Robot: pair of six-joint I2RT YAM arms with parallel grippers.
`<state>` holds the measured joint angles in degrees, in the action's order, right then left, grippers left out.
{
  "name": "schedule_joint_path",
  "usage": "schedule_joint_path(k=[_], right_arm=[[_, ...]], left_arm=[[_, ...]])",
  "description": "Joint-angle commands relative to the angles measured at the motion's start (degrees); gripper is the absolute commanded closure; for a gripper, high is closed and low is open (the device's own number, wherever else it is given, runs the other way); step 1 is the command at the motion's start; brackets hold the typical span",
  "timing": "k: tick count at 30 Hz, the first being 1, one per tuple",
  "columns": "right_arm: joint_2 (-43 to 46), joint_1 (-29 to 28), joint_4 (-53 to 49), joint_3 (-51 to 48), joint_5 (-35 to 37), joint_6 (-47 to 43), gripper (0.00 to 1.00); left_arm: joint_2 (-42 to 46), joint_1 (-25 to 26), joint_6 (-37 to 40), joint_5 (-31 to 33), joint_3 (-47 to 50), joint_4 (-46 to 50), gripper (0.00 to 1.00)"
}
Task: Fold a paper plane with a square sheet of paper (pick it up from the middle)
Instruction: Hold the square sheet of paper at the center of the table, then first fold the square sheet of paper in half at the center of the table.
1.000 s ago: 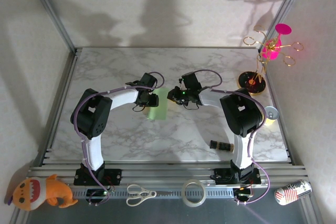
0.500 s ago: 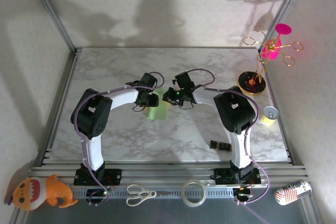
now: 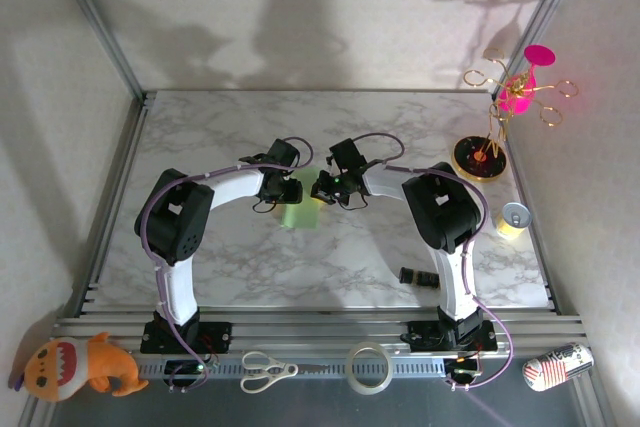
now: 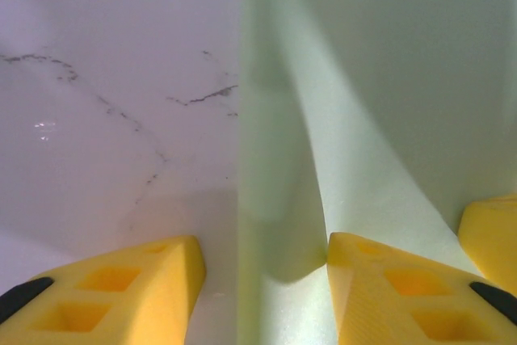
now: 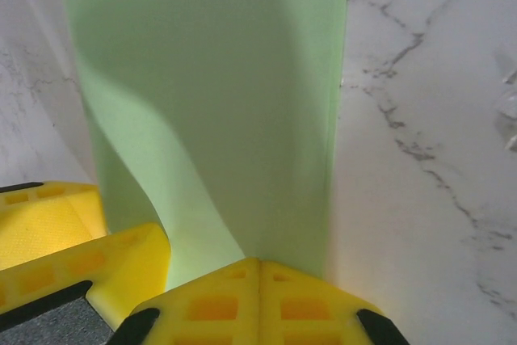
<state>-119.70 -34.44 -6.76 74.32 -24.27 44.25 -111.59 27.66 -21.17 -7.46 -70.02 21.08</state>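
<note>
Top external view: the light green sheet of paper [image 3: 300,215] lies near the middle of the marble worktop [image 3: 220,127], showing as a narrow upright strip rather than a full square. Both arms bend inward over it. The left fingers [image 3: 292,191] are at its left side and the right fingers [image 3: 322,187] at its right, close to each other.

From the left wrist, the left fingers [image 4: 388,288] stand apart. One rests over bare marble and the other over the paper [image 4: 363,78], whose straight left edge runs up between them. The sheet rises in a soft ridge here. A yellow pad of the other arm shows at the right border.

From the right wrist, the right fingers [image 5: 258,296] are pressed together, and the near end of the paper [image 5: 210,103] runs down into the seam between them, pinched there. The sheet curves upward along its left side, next to the other arm's yellow pads.

Along the near rail lie an orange plush toy [image 3: 80,365], scissors [image 3: 268,370], a tape roll [image 3: 368,367] and a can on its side [image 3: 558,365]. A pink ornament [image 3: 515,92] stands at the far right corner.
</note>
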Motion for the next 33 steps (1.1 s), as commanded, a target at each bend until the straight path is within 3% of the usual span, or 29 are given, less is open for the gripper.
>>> schedule_joint_path(k=[1, 8, 12, 18, 25, 33], right_arm=[[-3.0, -0.6, -7.7, 0.3, 4.3, -1.2, 0.96], [-4.4, -0.5, -10.4, -1.4, 8.0, -1.6, 0.96], [-5.1, -0.6, -11.1, -1.9, 9.5, -1.7, 0.97], [-5.2, -0.5, -12.1, -2.0, 11.2, -1.9, 0.96], [-5.5, -0.7, -12.9, -2.0, 12.5, -2.0, 0.96], [-6.0, -0.8, -13.1, -2.5, 13.1, -1.7, 0.96]], left_arm=[[-5.0, 0.1, -0.3, 0.3, 1.6, 1.4, 0.53], [4.8, -0.5, -3.3, 3.7, -4.2, 3.8, 0.49], [8.1, -1.1, -5.4, -0.9, -4.5, 1.9, 0.50], [4.9, -0.8, -6.9, -14.9, -4.8, -1.0, 0.66], [0.6, -0.9, -5.1, -16.7, -5.4, 0.3, 0.84], [-2.6, -1.4, -3.0, -17.9, -5.4, 1.8, 0.91]])
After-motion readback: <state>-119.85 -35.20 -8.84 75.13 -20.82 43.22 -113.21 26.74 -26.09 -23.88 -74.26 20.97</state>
